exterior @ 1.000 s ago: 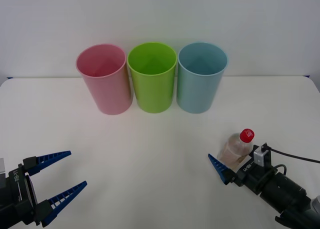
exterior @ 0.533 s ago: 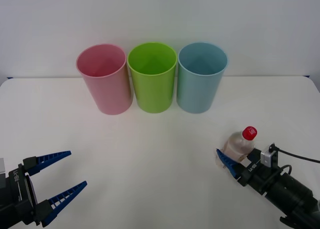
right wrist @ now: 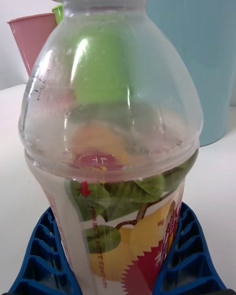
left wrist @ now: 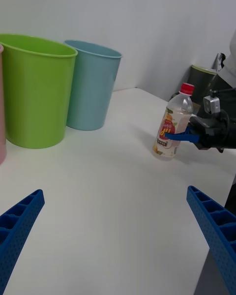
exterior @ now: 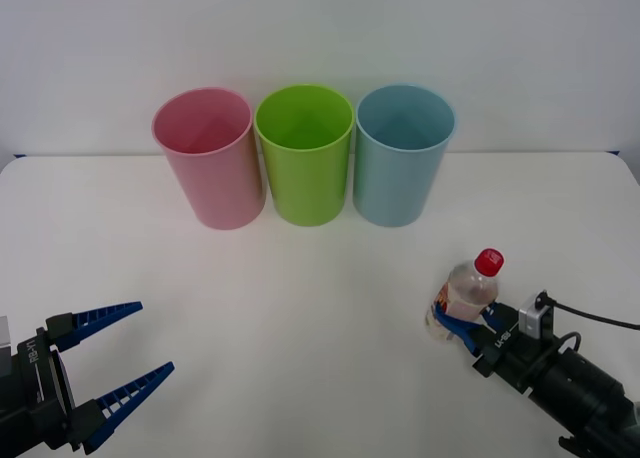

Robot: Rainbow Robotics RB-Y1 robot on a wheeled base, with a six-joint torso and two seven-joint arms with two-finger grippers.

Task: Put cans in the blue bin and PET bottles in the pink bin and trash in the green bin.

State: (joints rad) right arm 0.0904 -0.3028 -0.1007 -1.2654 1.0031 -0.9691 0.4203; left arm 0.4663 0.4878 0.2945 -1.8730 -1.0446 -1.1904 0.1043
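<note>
Front view, sweeping left to right: the left gripper (exterior: 118, 370) sits low at the near left corner of the white bench (exterior: 300, 308), fingers spread wide and holding nothing, well apart from everything, and it looks parked while the other arm works. Along the far edge stand the three bins in a tight row, rims nearly touching: the pink bin (exterior: 209, 160) on the left, the green bin (exterior: 305, 156) in the middle, the blue bin (exterior: 402, 156) on the right, all upright with mouths open to take a drop from above. Now over to the near right, and here is the action: the bottle (exterior: 462, 296), clear with a red cap, leans a little toward the bins with the right gripper (exterior: 462, 325) clamped on its lower body. The right wrist view confirms it, with blue ribbed fingers (right wrist: 189, 260) pressed against both sides of the label, low down near the base. The left wrist view shows the bottle (left wrist: 173, 127) in that same grip; whether its base touches the bench or has just cleared it, I can't tell. A low hold like that leaves the top of the bottle free, which should help when tipping it over a rim. I'd call this the grasp done and the carry ahead: the pink bin is the target, and it's the farthest of the three, so the arm has to cross past blue and green without clipping them.
</note>
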